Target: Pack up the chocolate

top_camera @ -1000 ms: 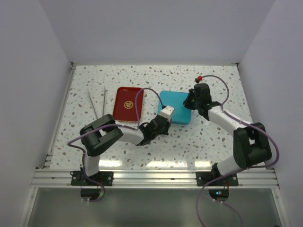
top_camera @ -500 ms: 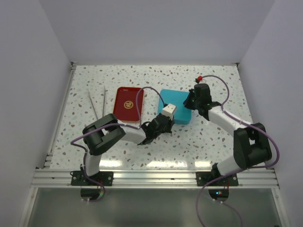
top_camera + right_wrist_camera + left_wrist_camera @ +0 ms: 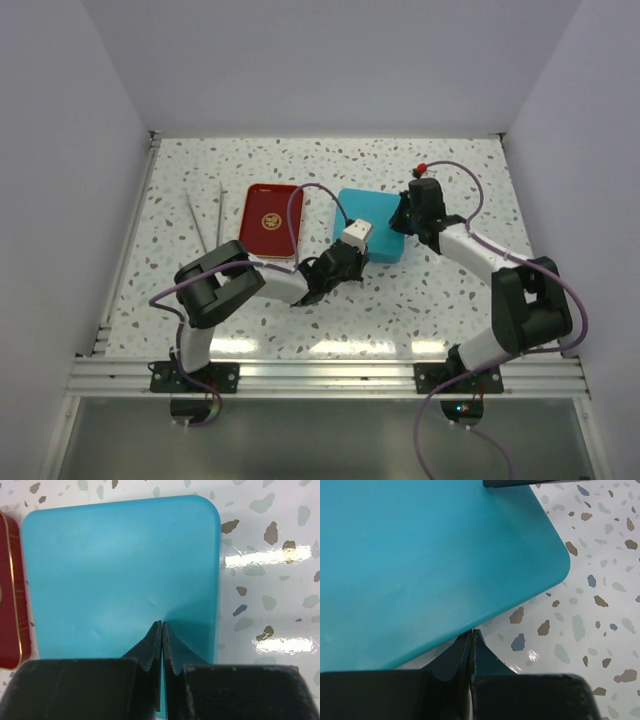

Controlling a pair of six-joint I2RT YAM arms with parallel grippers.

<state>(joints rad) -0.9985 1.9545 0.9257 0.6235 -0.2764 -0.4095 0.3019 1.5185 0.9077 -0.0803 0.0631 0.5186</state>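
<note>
the left gripper (image 3: 471,631) is standing with its two fingers pressed together, holding nothing between them. in the left wrist view its tips are pointing at the near edge of the teal tin (image 3: 420,555), not far from one rounded corner. whether the tips are touching that edge or only hovering just beside it, i cannot tell. the tin's top is showing here as one plain flat teal face.

the right gripper (image 3: 161,625) is also standing with its fingers pressed together and gripping nothing. in the right wrist view its tips are lying over the teal face of the same tin, near the edge that is closest to this camera. i cannot tell if they are resting on the surface.

in the top view the two grippers are meeting the tin from opposite sides, the left one from the front left and the right one from the right.

the chocolate is not showing in any of the three views, so i cannot tell where it is lying relative to either gripper.

just to the left of the tin, the red tray (image 3: 272,220) with a gold emblem is lying flat on the speckled table (image 3: 450,290). further left, two thin pale sticks (image 3: 198,220) are lying on the table, apart from the tray.
</note>
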